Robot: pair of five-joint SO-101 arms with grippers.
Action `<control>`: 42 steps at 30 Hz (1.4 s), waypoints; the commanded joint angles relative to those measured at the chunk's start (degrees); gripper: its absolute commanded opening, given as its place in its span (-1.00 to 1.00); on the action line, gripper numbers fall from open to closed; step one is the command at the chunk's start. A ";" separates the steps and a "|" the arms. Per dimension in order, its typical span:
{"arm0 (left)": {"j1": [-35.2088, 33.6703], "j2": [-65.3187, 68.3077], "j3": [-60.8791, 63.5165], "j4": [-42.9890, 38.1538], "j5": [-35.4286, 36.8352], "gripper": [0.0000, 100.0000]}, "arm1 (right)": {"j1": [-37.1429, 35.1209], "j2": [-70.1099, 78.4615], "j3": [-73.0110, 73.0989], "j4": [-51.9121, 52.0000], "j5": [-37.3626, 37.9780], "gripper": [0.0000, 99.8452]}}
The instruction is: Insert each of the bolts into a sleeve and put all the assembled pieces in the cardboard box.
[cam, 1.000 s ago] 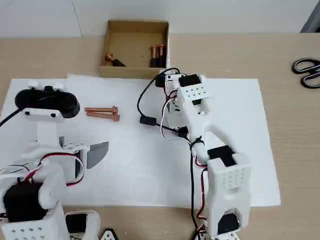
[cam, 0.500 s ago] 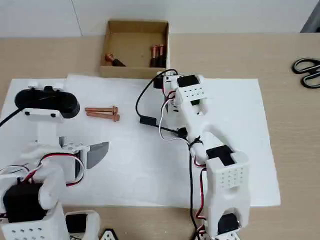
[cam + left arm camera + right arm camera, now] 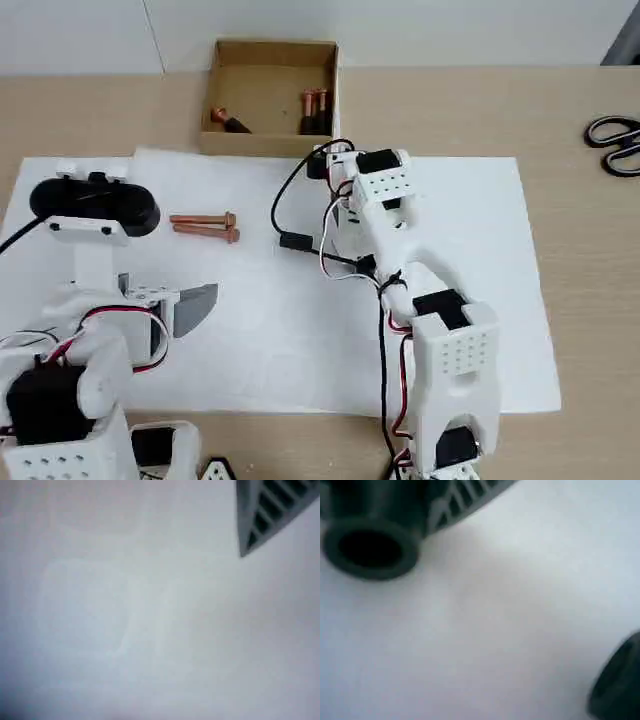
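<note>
Two bare copper bolts [image 3: 203, 226] lie side by side on the white paper [image 3: 250, 330]. The cardboard box [image 3: 268, 55] at the back holds several bolts fitted in black sleeves [image 3: 315, 110]. My right gripper [image 3: 342, 202] hangs low over the paper just in front of the box, closed on a black sleeve. The sleeve [image 3: 370, 550] is held upright with its hole up, beside the ribbed grey finger [image 3: 465, 497]. A dark rounded shape [image 3: 620, 680] sits at the opposite corner; I cannot tell what it is. My left gripper [image 3: 185, 305] rests open over bare paper near the front left, its grey finger [image 3: 270, 510] empty.
Scissors [image 3: 615, 143] lie at the table's far right edge. The right arm's cables [image 3: 295, 238] trail over the paper's middle. A black camera housing [image 3: 95, 205] on the left arm sits close to the bolts. Bare paper stretches to the right of the right arm.
The right arm's wrist has shifted very slightly near the box. The left arm and the bolts have not moved.
</note>
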State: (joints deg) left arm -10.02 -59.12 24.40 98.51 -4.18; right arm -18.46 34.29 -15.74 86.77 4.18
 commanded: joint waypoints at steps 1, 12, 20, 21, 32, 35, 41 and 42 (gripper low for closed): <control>-0.35 -0.62 -0.13 -1.05 -0.26 -0.29 | 0.13 -2.24 0.18 3.65 0.70 -0.99; -0.44 0.44 -0.31 -1.14 -0.18 -0.29 | 2.86 -16.75 0.53 6.64 0.44 -0.99; -0.35 17.32 -3.65 -1.41 -1.93 -0.29 | 8.40 -15.60 0.35 7.25 4.31 -0.99; -0.35 20.75 -5.41 -1.14 -3.25 -0.29 | 8.57 -15.96 0.35 7.25 4.57 -0.99; -0.26 54.86 -29.23 -1.05 -28.13 -0.29 | 8.92 -21.49 0.62 6.99 4.75 -0.99; -0.18 61.01 -35.65 -6.24 -28.13 -0.29 | 9.01 -21.58 0.62 7.16 4.75 -0.99; -0.09 67.69 -40.66 -16.18 -29.27 -0.29 | 9.01 -21.58 0.62 7.25 4.75 -0.99; 0.00 68.13 -40.75 -17.23 -29.45 -0.29 | 9.01 -21.58 0.62 7.25 4.75 -0.99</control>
State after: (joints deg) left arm -10.02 8.57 -13.41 85.23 -33.10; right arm -10.11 16.88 -14.68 93.98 8.31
